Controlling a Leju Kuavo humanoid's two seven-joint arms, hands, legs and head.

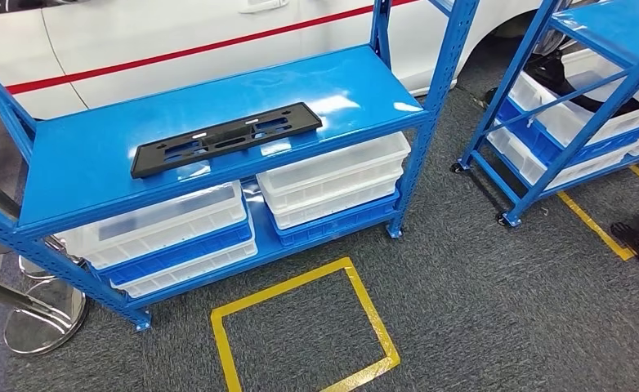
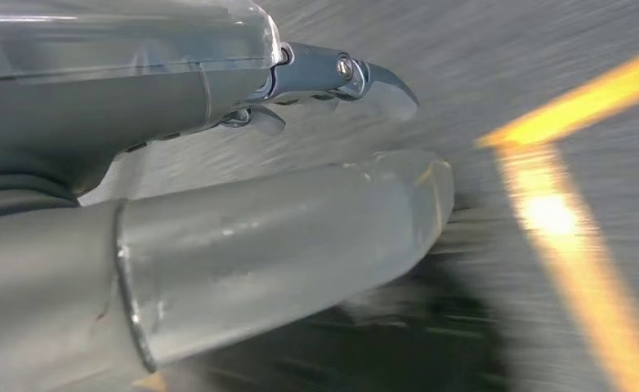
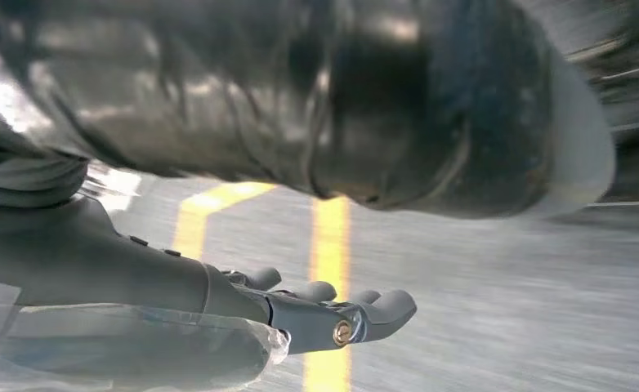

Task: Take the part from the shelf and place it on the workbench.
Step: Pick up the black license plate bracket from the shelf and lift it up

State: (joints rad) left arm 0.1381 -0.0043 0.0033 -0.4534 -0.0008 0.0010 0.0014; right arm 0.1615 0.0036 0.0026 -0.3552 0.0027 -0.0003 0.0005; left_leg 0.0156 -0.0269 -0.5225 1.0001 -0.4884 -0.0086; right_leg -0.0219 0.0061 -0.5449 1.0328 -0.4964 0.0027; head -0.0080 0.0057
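A long flat black plastic part [image 1: 226,137] with slots lies on the top board of the blue shelf [image 1: 87,167], slightly angled, toward the shelf's middle. In the left wrist view my left hand [image 2: 283,163] hangs over grey carpet, thumb and fingers apart, with nothing held. In the right wrist view my right hand [image 3: 300,314] also hangs above the carpet, fingers stretched out and empty. Both wrist pictures are blurred by motion.
White and blue bins [image 1: 332,184] fill the shelf's lower level. A second blue shelf [image 1: 578,106] with bins stands to the right. A yellow taped square [image 1: 304,327] marks the carpet in front. A white car [image 1: 177,33] is behind; chrome post bases [image 1: 42,314] stand at left.
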